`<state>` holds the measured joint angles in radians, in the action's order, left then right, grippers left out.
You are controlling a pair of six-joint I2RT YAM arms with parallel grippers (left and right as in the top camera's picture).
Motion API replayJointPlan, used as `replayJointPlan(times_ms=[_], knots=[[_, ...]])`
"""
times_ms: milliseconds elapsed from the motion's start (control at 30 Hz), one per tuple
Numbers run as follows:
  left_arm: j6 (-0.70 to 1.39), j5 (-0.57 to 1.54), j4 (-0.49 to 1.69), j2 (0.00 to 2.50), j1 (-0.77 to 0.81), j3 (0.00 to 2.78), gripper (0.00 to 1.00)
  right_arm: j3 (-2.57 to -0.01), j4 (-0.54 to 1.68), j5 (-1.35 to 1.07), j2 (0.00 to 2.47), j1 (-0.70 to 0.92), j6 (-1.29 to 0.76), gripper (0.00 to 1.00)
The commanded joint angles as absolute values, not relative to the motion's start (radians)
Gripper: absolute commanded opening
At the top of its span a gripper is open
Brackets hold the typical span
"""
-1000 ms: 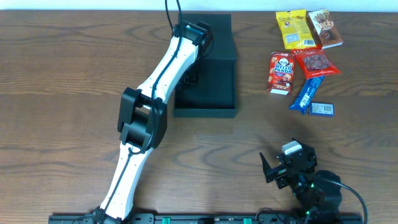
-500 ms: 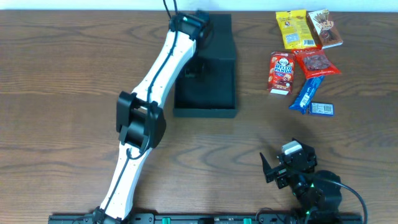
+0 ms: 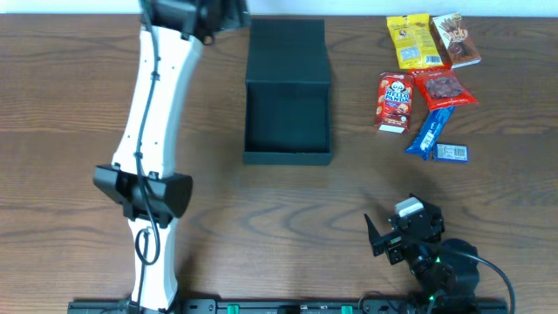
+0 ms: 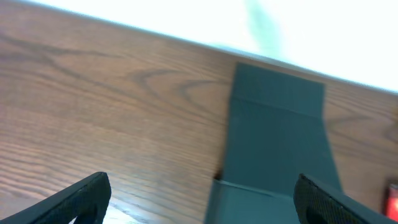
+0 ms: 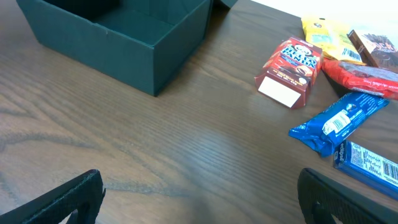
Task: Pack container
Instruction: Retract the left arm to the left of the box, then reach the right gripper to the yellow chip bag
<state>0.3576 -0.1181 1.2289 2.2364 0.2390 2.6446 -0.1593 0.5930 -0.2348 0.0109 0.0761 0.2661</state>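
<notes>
The container [image 3: 288, 131] is a dark greenish-black box standing open in the middle of the table, its flap lid [image 3: 286, 48] folded back flat behind it. My left gripper [image 3: 228, 12] hovers at the far edge of the table, just left of the lid and partly cut off by the frame. In the left wrist view it [image 4: 208, 200] is open and holds nothing, with the lid [image 4: 280, 118] ahead to the right. My right gripper [image 3: 384, 235] rests open near the front edge. The right wrist view shows it [image 5: 202, 198] over bare wood, the container [image 5: 118, 37] far ahead on the left.
Snack packets lie right of the container: a yellow one [image 3: 408, 41], a brown one [image 3: 455, 39], a red Hello Panda box [image 3: 395, 100], a red pouch [image 3: 443, 88], a blue bar [image 3: 432, 131] and a small blue-white packet [image 3: 451, 153]. The left arm [image 3: 153, 131] stretches along the table's left side.
My left gripper has opened and come away from the container. Its arm has swung left and towards the far edge. The right arm has not moved.
</notes>
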Motion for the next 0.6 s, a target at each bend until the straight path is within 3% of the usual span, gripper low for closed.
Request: replayJointPlan(times_ms=[0,267,400,467,567], knots=[[0.336,-0.051,1.226,2.263,0.184,2.64,0.95,-0.155,0.593,-0.236,0.005,0.082,0.278,0.99],[0.31,-0.051,1.23,2.263,0.139,2.64,0.95,-0.155,0.572,-0.236,0.005,0.082,0.278,0.99],[0.31,-0.05,1.23,2.263,0.138,2.64,0.95,-0.155,0.454,-0.305,0.005,0.082,0.269,0.99],[0.31,-0.042,1.23,2.263,0.138,2.64,0.95,-0.155,0.307,-0.365,0.005,0.082,0.145,0.99],[0.31,0.005,1.23,2.263,0.138,2.64,0.95,-0.155,0.071,-0.363,0.005,0.082,-0.262,0.99]])
